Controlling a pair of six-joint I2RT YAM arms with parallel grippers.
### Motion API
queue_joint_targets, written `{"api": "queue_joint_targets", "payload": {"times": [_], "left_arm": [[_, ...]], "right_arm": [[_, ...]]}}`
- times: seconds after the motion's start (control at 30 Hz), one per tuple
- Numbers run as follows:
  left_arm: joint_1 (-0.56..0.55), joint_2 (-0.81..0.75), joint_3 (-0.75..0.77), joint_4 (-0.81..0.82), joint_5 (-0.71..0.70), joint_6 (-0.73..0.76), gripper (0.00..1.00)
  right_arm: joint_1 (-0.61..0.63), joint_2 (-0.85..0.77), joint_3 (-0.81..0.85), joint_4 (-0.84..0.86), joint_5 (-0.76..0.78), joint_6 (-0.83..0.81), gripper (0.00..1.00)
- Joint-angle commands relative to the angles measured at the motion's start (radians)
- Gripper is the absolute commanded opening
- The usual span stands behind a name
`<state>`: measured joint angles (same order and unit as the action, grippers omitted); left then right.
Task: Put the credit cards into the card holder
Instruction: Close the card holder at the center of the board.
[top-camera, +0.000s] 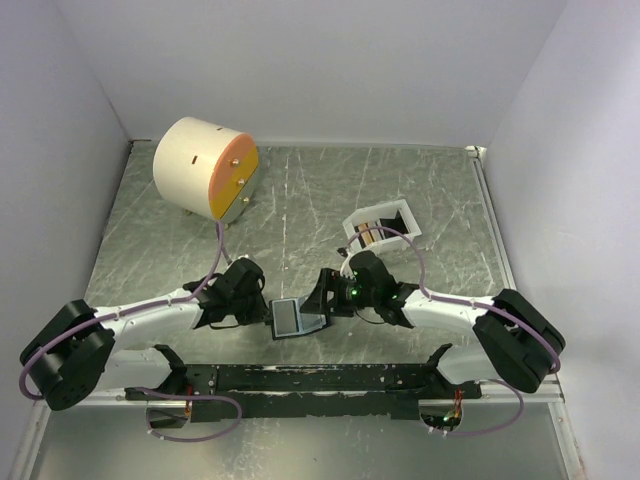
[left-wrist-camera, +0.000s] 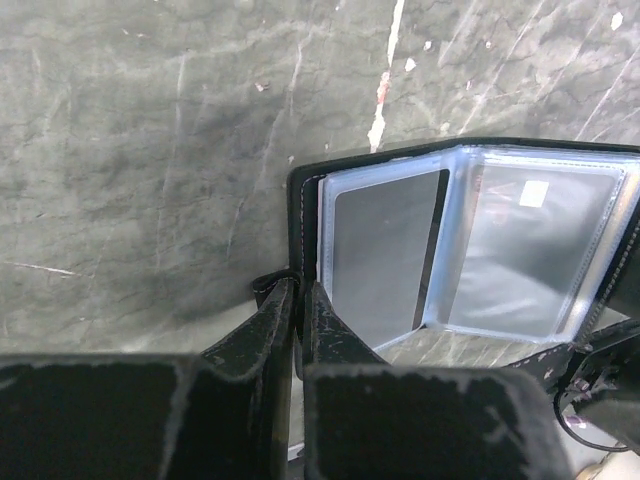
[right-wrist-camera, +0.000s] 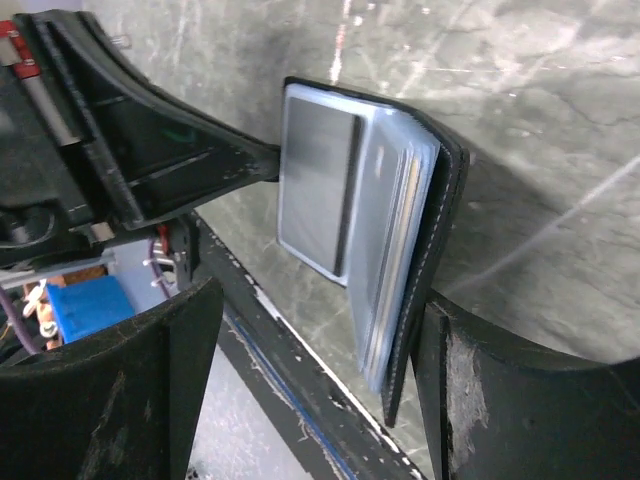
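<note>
The black card holder (top-camera: 290, 318) lies open near the table's front edge, between the two grippers, its clear plastic sleeves (left-wrist-camera: 470, 250) facing up. My left gripper (left-wrist-camera: 298, 300) is shut on the left edge of the holder's black cover (left-wrist-camera: 303, 200); in the top view this gripper (top-camera: 264, 308) is at the holder's left side. My right gripper (right-wrist-camera: 320, 370) is open, and the holder's raised right flap (right-wrist-camera: 440, 200) stands just inside its right finger (right-wrist-camera: 500, 400). The credit cards (top-camera: 369, 236) stand on edge in the white tray, close behind my right gripper.
The white tray (top-camera: 392, 212) sits behind the right gripper. A big cream cylinder with an orange face (top-camera: 205, 168) stands at the back left. The black base rail (top-camera: 320, 378) runs along the near edge. White walls close in the table.
</note>
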<state>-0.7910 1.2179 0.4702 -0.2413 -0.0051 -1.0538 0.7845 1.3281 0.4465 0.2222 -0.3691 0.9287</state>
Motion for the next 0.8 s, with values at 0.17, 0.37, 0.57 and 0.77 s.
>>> {"api": "queue_joint_targets", "payload": {"times": [0.17,0.37,0.57,0.77], "left_arm": [[-0.003,0.003,0.032,0.033,0.020,0.004,0.07],[-0.002,0.025,0.051,0.027,0.021,0.015,0.07],[-0.003,-0.027,0.040,0.035,0.051,-0.008,0.07],[-0.001,-0.081,0.022,0.025,0.053,-0.024,0.07]], "right_arm": [[0.005,-0.053,0.053,0.038,-0.089,0.003,0.71],[0.015,-0.018,0.091,0.035,-0.138,-0.017,0.71],[0.023,0.067,0.100,0.108,-0.186,-0.002,0.68],[0.048,0.130,0.130,0.132,-0.191,-0.009,0.63]]}}
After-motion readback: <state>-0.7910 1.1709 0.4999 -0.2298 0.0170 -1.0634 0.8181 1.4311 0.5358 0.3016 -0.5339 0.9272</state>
